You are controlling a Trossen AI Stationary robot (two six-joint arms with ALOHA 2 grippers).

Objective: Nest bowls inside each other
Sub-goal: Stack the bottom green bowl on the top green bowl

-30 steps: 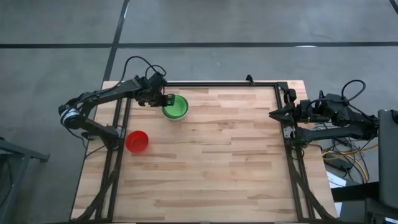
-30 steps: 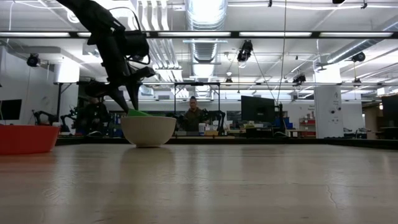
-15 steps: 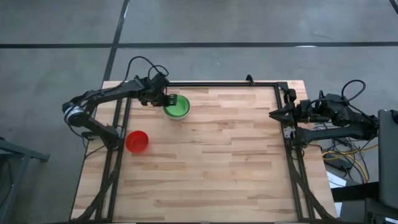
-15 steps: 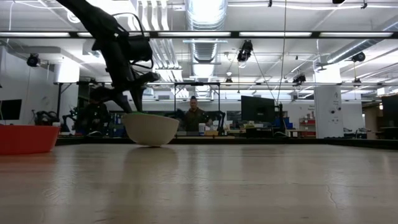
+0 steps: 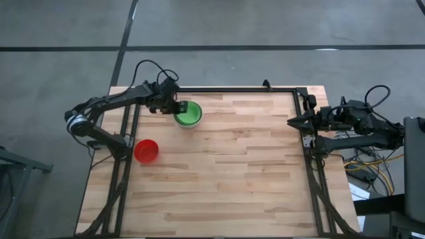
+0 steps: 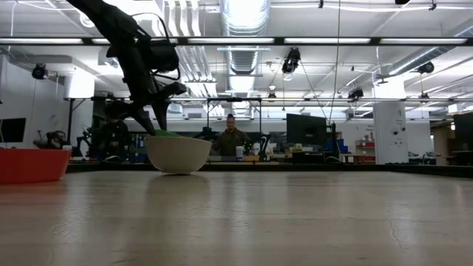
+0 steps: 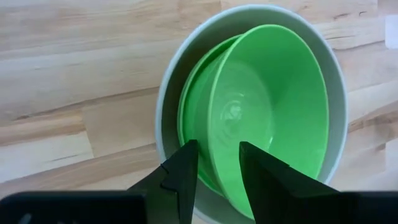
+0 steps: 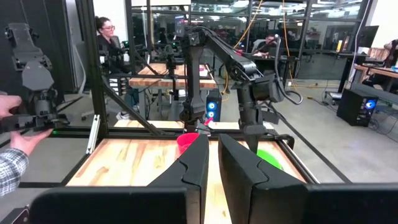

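The left gripper (image 5: 174,106) sits at the rim of the white bowl (image 5: 188,115) near the tabletop's far left corner, its fingers (image 7: 186,177) parted — one each side of the rim of the green bowls (image 7: 264,118) nested inside, not visibly pinching it. In the left wrist view at least two green rims show, one within the other, all inside the white bowl. From the low view the gripper comes down slantwise onto the stack's left edge.

The red bowl (image 5: 146,151) stands alone by the tabletop's left edge, nearer the front than the stack and well apart from it. It lies on the left arm's side, so I judge that arm the one to fetch it; a round bowl has no long axis, so any rim point will do.

The right gripper (image 5: 292,121) waits above the tabletop, just inside its right edge, fingers close together.

The tabletop (image 5: 232,179) is pale wooden planking in a dark frame. Beyond — a workshop with benches, screens, other robot arms and a few people.
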